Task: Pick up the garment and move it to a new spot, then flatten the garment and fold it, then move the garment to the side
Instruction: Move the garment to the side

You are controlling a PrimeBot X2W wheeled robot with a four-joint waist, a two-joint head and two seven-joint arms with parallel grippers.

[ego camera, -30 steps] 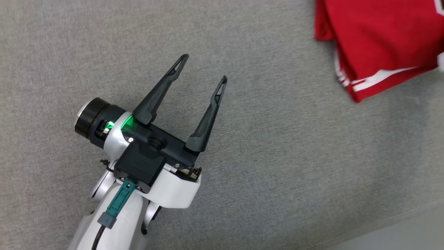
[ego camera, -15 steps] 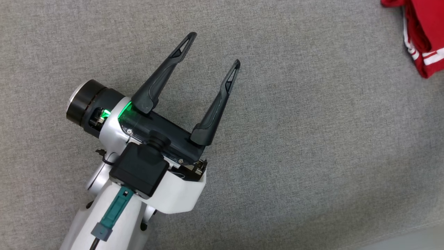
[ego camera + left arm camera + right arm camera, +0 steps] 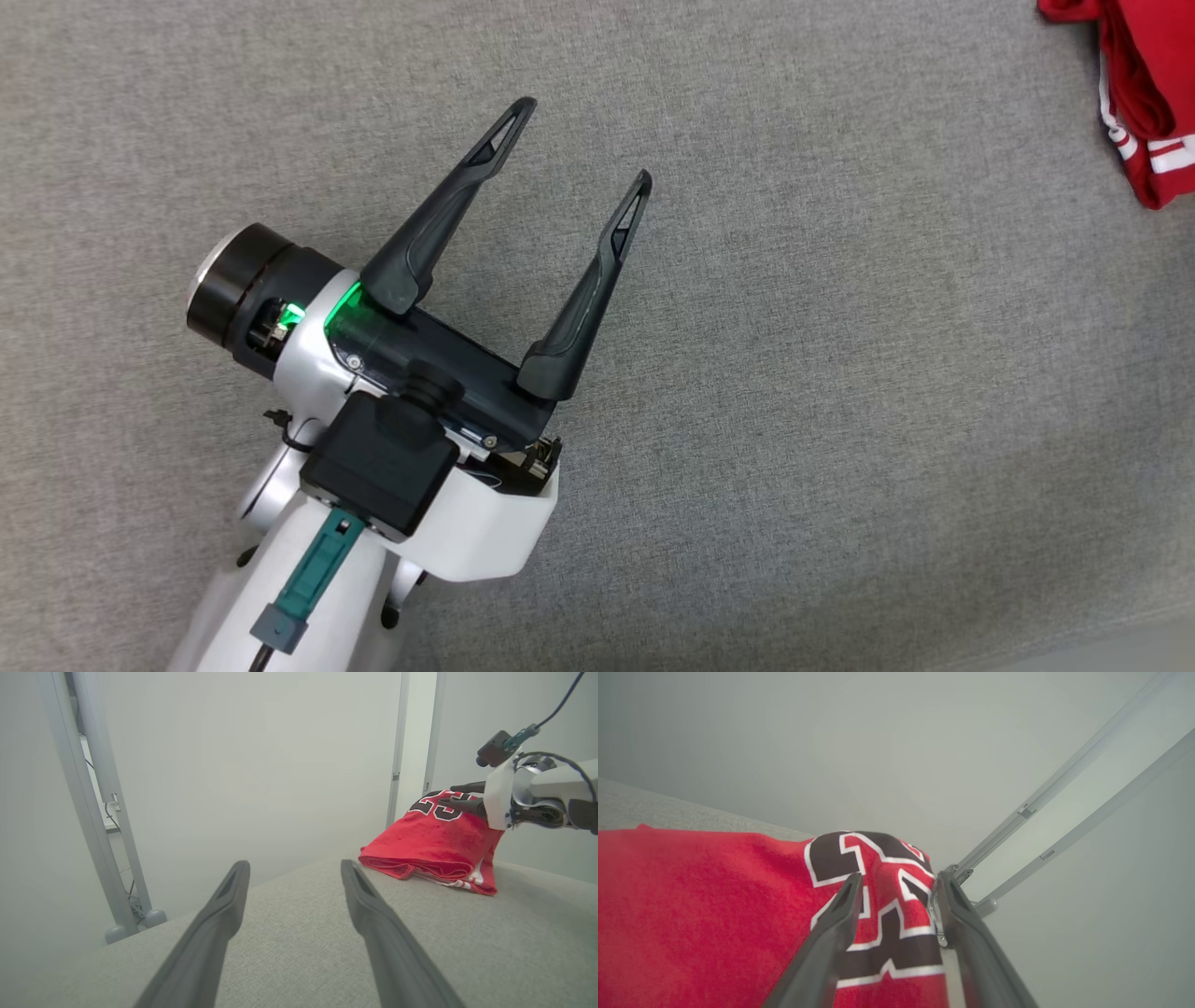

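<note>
Folded red jersey (image 3: 1162,56) with dark numerals lies upper right of the head view, on the grey fabric desk (image 3: 840,373). Left hand (image 3: 585,138) hangs released. Right hand (image 3: 899,875) straddles its top fold; gripping or not, I cannot tell. A snagged finger could unfold it.

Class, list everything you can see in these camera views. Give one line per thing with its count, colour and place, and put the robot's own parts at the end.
garment: one, red with white trim and black white-edged numerals, folded, at the far right of the surface
surface: one, grey woven fabric, under the garment
frame posts: several, pale grey metal, standing beyond the surface's edge
wall: one, pale grey-white, behind everything
left gripper: one, dark fingers on a white and black wrist, open, over bare surface well left of the garment
right gripper: one, dark fingers, parted with a raised fold of the garment between them
</note>
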